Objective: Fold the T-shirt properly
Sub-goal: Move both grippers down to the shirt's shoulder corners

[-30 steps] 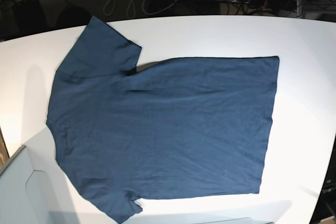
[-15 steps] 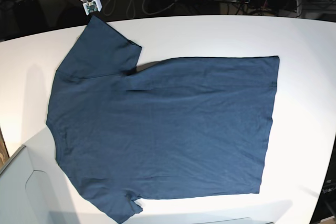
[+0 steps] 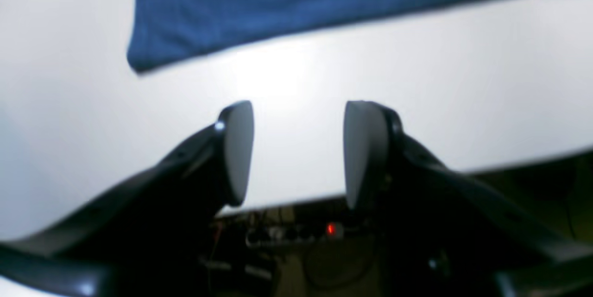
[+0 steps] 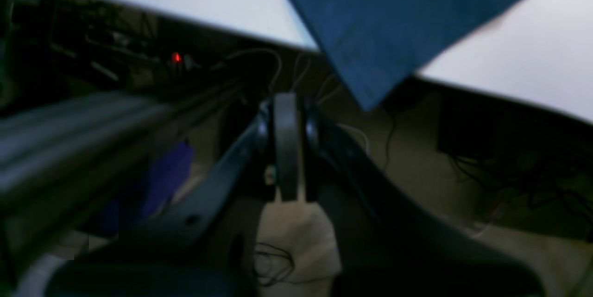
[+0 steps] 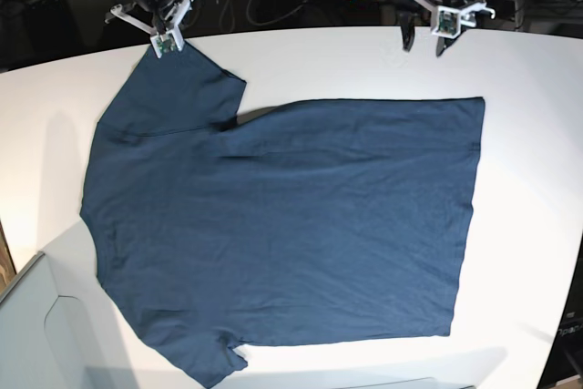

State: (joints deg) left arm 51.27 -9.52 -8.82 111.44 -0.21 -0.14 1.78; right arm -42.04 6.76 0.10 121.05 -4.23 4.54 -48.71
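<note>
1. Both arms have come forward over the table's far edge; folding looks about to begin.
2. The left gripper has spread its jaws, empty; the right gripper is pressed together, empty.
3. The T-shirt lies flat, unfolded, mid-table.
4. No readable writing; the wrist views are probably too blurred.

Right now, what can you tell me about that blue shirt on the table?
The T-shirt is plain dark navy, a soft heathered knit, short-sleeved. It lies spread flat and unfolded on the white table, collar end toward the base view's left, hem toward its right. One sleeve tip reaches the table's far edge. Light wrinkles run near that sleeve. Only the table touches it; neither gripper does.
</note>
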